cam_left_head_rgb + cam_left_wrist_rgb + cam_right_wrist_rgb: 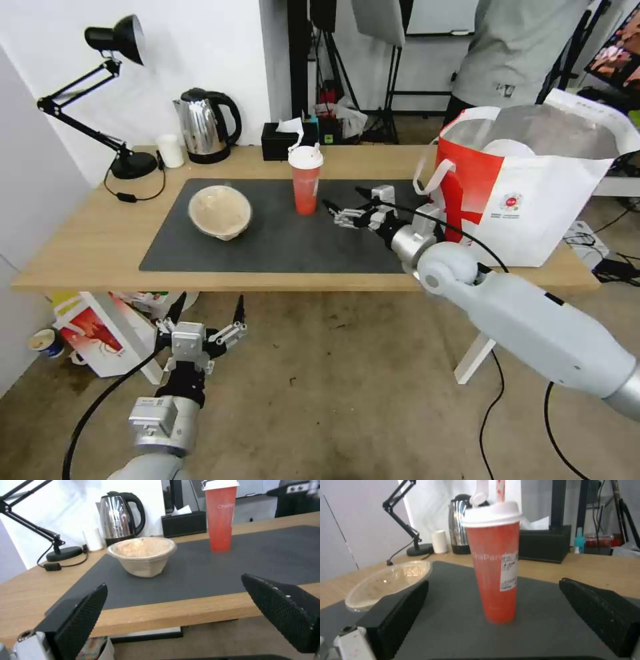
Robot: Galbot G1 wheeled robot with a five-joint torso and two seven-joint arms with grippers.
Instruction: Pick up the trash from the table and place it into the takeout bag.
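Observation:
The red cup (pixel 306 180) with white lid and straw stands upright on the dark mat (pixel 287 240) of the table (pixel 80 247). My right gripper (pixel 343 198) hovers open just right of it, low over the mat; in the right wrist view the cup (pixel 495 575) stands ahead between the spread fingers (pixel 396 615). The beige paper bowl (pixel 220 212) sits on the mat's left part. The takeout bag (pixel 533 193) stands open at the table's right end with a round white object (pixel 508 148) inside. My left gripper (pixel 209 305) hangs open in front of the table's front edge, facing the bowl (pixel 143 555).
Along the table's back edge stand a black desk lamp (pixel 123 157), a small white cup (pixel 171 150), a steel kettle (pixel 203 123) and a black tissue box (pixel 283 140). A red-and-white carton (pixel 93 330) sits on the floor under the left end. A person (pixel 520 47) stands behind the bag.

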